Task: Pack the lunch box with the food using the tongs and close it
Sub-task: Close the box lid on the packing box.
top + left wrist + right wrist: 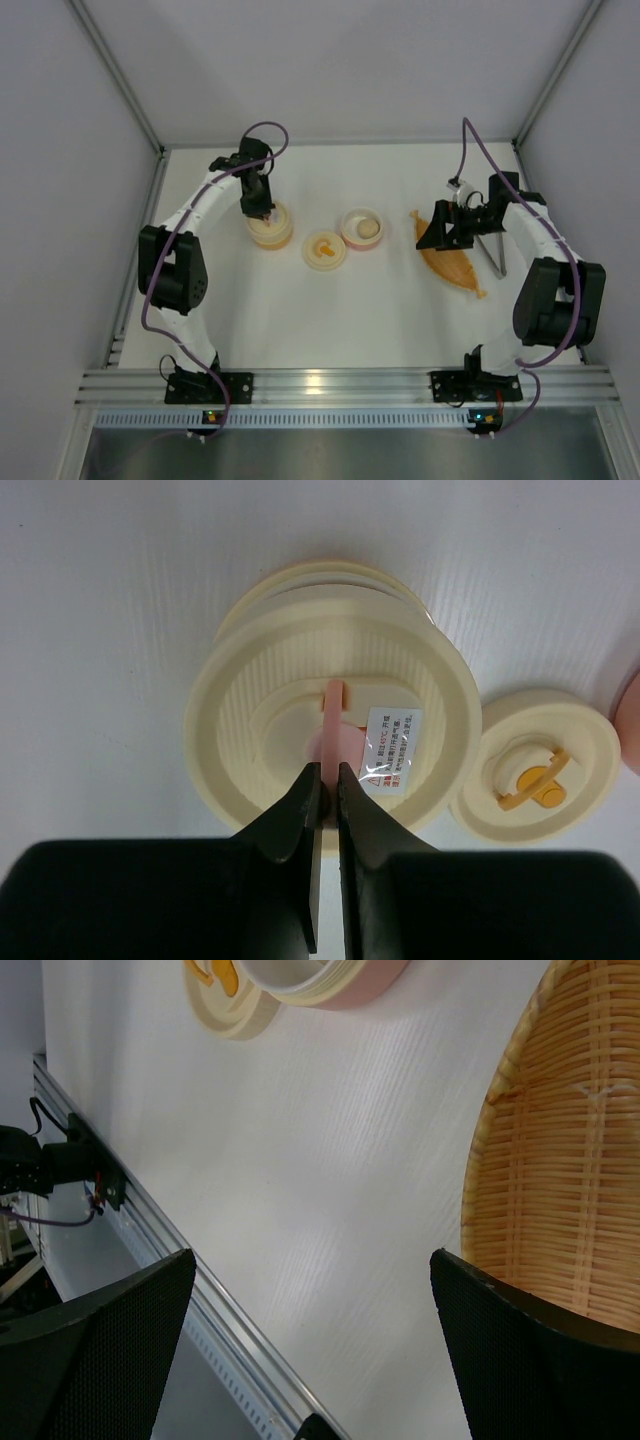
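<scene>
Pink tab (332,725) of cream round ribbed lunch-box lid (240,730) clamped in left end effector (328,778). Right end effector (310,1260) spread wide, empty, at edge of orange woven boat tray (560,1160). Slim grey metal tongs (492,252) just right of it, untouched. Cream-white ball (367,229) sits in pink bowl (360,988), left of it. Packing, closing both remain.

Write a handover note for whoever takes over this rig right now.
Left gripper: fingers shut on the pink tab of the cream lid on the stacked container.
Right gripper: open, holding nothing, over the edge of the wicker tray.
Tongs: lying just right of the tray, untouched.
White ball: in the pink bowl, with a small lid beside the bowl. No sausage visible.
Left to do: take the tongs, pack the food, close the box.
</scene>
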`<control>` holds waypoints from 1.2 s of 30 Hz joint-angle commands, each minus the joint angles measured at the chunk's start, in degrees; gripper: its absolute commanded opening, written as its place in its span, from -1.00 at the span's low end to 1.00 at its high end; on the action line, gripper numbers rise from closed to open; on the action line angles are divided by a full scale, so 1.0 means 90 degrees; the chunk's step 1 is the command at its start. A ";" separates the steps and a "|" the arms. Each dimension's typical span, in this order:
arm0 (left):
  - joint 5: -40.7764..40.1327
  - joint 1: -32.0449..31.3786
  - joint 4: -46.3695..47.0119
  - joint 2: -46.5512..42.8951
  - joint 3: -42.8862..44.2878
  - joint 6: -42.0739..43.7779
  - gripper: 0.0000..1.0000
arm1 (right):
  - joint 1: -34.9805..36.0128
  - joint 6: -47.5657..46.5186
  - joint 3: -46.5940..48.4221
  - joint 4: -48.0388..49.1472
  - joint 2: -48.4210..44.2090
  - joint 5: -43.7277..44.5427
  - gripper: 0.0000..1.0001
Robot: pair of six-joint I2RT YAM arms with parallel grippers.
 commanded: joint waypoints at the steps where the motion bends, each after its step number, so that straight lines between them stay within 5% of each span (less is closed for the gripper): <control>1: -0.0058 0.0021 0.0341 -0.0124 0.0127 -0.0217 -1.00 | 0.0012 -0.0123 0.0196 0.0123 0.0078 -0.0118 0.99; 36: -0.0116 0.0021 0.0507 0.0394 0.0137 -0.0013 -1.00 | 0.0012 -0.0124 0.0147 0.0142 0.0176 -0.0118 0.99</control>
